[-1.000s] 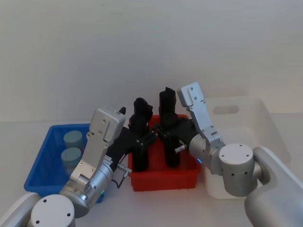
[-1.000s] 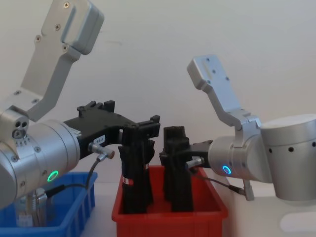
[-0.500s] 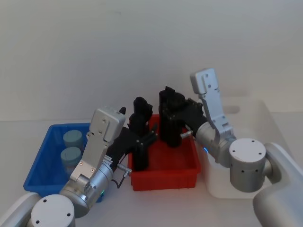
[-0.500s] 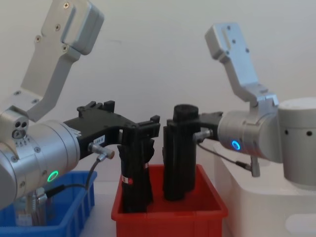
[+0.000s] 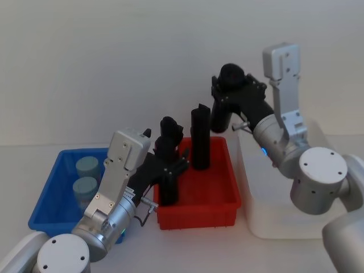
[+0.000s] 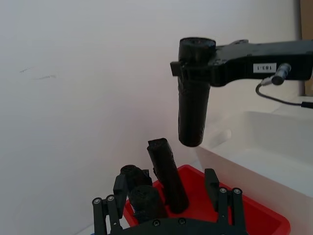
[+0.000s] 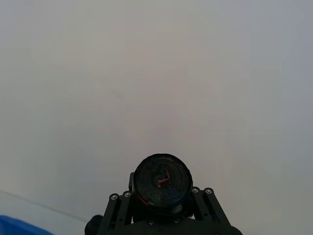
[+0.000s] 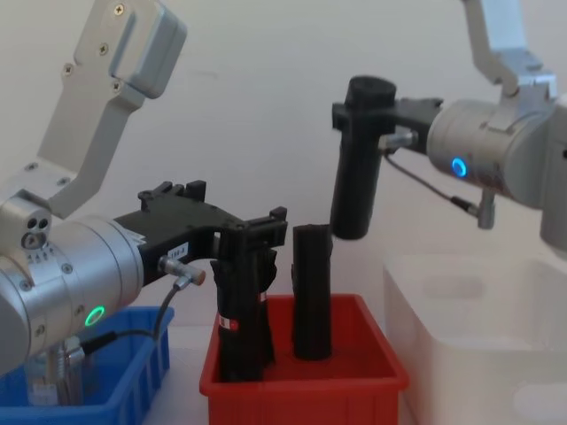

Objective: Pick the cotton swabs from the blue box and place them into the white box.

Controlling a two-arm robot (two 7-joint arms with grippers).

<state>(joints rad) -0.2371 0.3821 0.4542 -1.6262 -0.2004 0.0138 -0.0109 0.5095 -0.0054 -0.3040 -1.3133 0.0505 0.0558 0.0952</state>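
Note:
Two cotton swabs tubs with pale lids stand in the blue box at the left. The white box is at the right, partly hidden by my right arm. High above the gap between the red bin and the white box, my right gripper is shut on a black rolled cylinder that hangs upright in the air. My left gripper is open over the red bin, its fingers on either side of another black cylinder, right of the blue box.
The red bin sits between the blue and white boxes. Three black cylinders stand in it, two by my left fingers and one farther back. A plain wall is close behind the table.
My right gripper has lifted a black cylinder up out of the red bin and carried it to the right, toward the white box. The left arm has not moved.

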